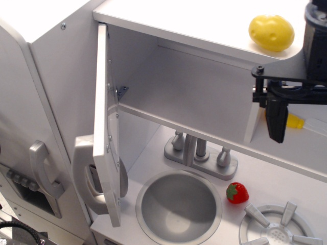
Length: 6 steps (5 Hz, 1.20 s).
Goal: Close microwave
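The microwave is the pale grey box compartment under the top shelf, and its inside is bare. Its door stands wide open, hinged on the left and swung out toward the camera, so I see it almost edge-on. The window, buttons and bar handle are hidden at this angle. My black gripper hangs at the right edge of the compartment, far from the door, pointing down. Only one dark finger shows clearly, so I cannot tell how the jaws stand. It holds nothing that I can see.
A yellow toy potato lies on the top shelf. A yellow object sits behind the gripper. Below are the faucet, sink, strawberry and burner. A silver telephone and a curved-handled tall door are at left.
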Each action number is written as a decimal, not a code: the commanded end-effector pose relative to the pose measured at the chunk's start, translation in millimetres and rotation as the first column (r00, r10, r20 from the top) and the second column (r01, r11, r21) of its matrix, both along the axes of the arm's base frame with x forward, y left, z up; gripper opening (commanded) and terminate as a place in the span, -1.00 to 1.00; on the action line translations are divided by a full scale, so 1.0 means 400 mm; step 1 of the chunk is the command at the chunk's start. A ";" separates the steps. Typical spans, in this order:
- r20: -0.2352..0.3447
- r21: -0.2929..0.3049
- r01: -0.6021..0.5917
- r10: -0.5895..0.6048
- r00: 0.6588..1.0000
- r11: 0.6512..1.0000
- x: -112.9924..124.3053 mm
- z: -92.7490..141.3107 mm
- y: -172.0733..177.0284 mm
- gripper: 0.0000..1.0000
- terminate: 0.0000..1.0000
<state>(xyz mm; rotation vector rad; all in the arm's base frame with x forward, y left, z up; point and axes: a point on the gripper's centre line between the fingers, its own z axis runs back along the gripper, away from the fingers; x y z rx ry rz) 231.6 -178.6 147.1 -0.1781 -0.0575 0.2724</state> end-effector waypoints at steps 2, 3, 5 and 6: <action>0.013 0.077 -0.008 0.007 1.000 0.997 -0.003 0.024 0.068 1.00 -1.00; 0.021 0.053 -0.009 0.008 1.000 0.999 -0.008 0.056 0.131 1.00 -1.00; 0.023 0.056 0.001 -0.002 1.000 0.998 -0.037 0.064 0.312 1.00 -1.00; 0.051 0.049 0.003 -0.005 0.999 0.999 -0.049 0.055 0.384 1.00 -1.00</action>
